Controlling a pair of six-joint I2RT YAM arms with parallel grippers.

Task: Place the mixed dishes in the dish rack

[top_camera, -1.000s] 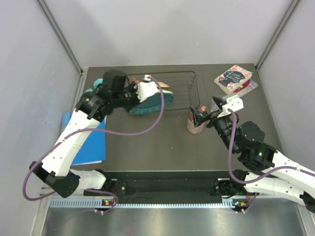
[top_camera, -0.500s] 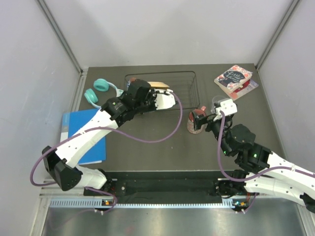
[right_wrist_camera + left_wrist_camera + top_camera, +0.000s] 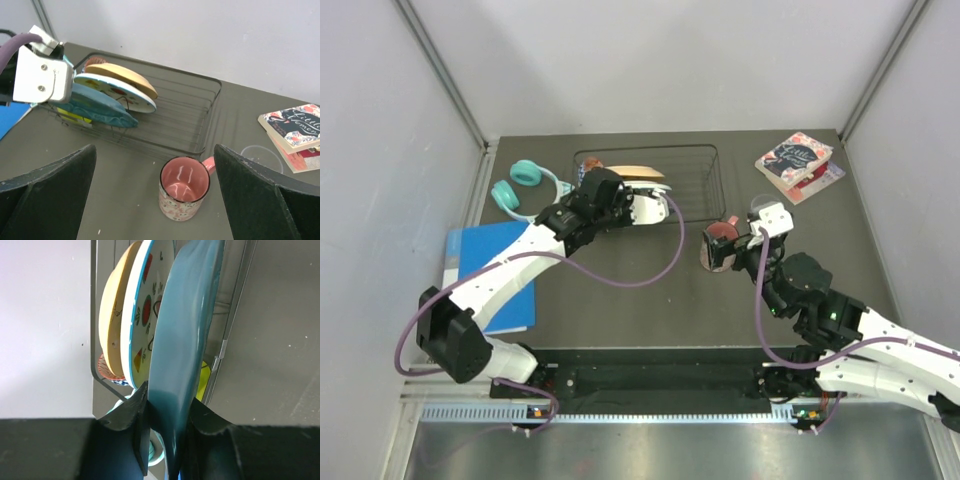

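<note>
Teal scalloped plate [image 3: 186, 325] — pinched by left gripper [image 3: 167, 402] (in dish rack [image 3: 93, 315]) — right gripper [image 3: 155, 155] spread.

a dark grey table [image 3: 650, 320] sits boxed in by plain pale grey walls [image 3: 660, 60] with metal corner posts [image 3: 440, 70], evenly lit.
</note>
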